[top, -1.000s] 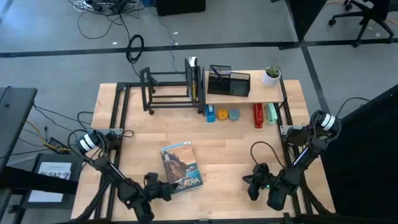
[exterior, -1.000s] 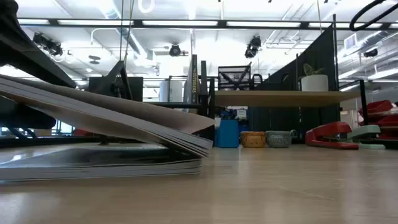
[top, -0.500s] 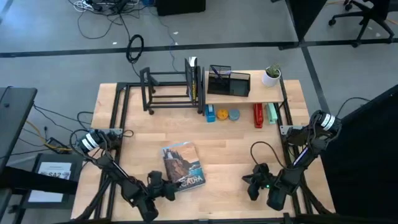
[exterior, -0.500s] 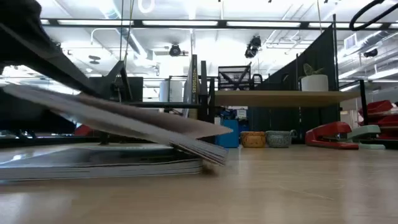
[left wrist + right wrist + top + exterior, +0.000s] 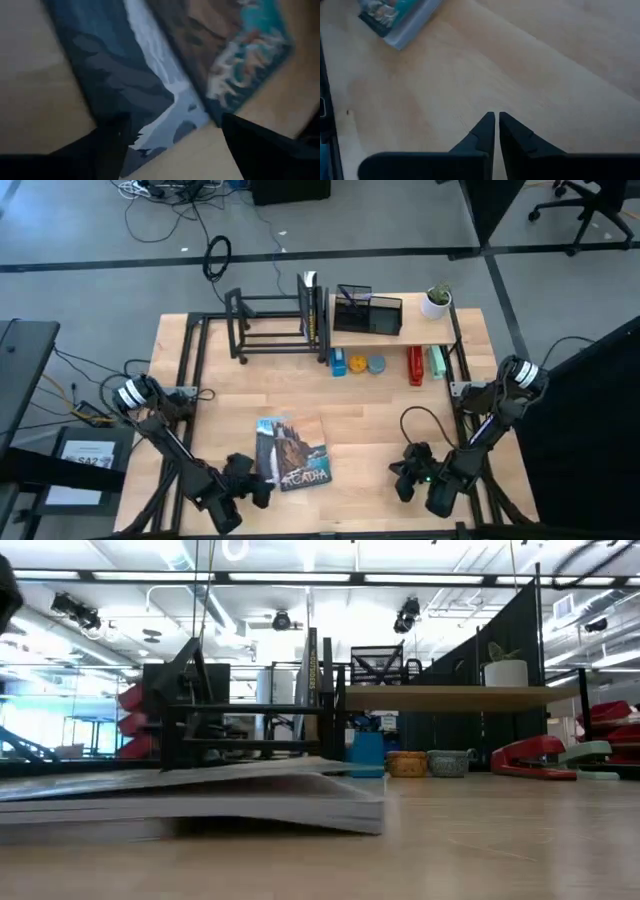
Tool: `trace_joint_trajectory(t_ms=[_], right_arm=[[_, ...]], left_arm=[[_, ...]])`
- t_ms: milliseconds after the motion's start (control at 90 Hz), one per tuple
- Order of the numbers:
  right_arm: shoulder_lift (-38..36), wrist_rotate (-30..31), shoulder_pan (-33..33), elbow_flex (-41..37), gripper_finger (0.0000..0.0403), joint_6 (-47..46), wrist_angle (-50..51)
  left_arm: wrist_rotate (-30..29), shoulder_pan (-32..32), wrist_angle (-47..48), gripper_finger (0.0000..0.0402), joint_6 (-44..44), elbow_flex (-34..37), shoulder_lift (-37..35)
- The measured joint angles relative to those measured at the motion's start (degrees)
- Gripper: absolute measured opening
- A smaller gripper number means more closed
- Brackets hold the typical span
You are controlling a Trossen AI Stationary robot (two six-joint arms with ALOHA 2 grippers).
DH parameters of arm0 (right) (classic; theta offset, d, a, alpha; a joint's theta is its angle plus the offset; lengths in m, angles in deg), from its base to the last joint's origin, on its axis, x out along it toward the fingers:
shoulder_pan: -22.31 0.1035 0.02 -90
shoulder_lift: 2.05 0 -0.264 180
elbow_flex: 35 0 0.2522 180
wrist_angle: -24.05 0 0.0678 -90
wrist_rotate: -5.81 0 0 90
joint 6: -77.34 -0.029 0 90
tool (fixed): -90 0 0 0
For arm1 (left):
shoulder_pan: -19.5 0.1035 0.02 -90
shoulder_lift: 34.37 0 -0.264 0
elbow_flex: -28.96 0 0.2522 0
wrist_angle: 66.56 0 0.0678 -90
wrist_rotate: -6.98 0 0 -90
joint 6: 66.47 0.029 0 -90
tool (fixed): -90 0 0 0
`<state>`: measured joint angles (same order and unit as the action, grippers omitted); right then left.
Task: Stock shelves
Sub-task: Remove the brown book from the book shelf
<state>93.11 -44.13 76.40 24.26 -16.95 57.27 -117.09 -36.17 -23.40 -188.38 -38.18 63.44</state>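
- The left gripper [image 5: 255,482] sits at the table's [image 5: 380,420] 7 o'clock edge. Its fingers [image 5: 107,145] are spread wide, with the corner of a book [image 5: 290,450] between them. Whether they touch the cover cannot be told.
- The right gripper [image 5: 495,120] waits near the 5 o'clock edge, fingers pressed together over bare wood, holding nothing.
- Two overlapping books lie just front of centre, landscape covers up.
- The black rack [image 5: 275,325] stands at 11 o'clock, tube-framed with slatted tiers; one upright book [image 5: 310,310] leans at its right end.
- The plank shelf [image 5: 400,330] stands at 1 o'clock on thin black legs. It carries a mesh organizer [image 5: 368,310] and a potted plant [image 5: 437,302].
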Motion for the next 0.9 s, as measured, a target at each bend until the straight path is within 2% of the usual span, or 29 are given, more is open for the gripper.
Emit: trace_joint_trajectory(t_ms=[156, 278, 411, 544, 744, 900], right_arm=[[0.2, -10.6, -10.9, 5.8, 0.0000, 16.8, 0.3], [0.4, -15.5, -18.1, 8.1, 0.0000, 24.6, -0.5], [0.4, -19.0, -22.9, 8.8, 0.0000, 30.1, -4.6], [1.3, -20.6, -25.2, 8.8, 0.0000, 33.3, -9.8], [5.7, -25.3, -28.0, 10.0, 0.0000, 36.0, -12.5], [10.6, -26.8, -29.1, 13.1, 0.0000, 37.4, -11.9]], left_arm=[[3.3, 0.1, 10.0, 0.0275, -1.5, 0.0, -5.6], [3.8, 0.2, 14.5, 0.0268, -1.8, 0.0, -8.3], [10.4, 0.2, 18.7, 0.0258, -3.1, 0.0, -7.1], [12.3, 0.2, 18.0, 0.0248, -3.4, 0.0, -2.6], [10.3, 1.7, 12.6, 0.0235, -2.2, -0.3, 3.7], [3.4, 3.1, 6.3, 0.0224, -0.4, -1.3, 4.8]])
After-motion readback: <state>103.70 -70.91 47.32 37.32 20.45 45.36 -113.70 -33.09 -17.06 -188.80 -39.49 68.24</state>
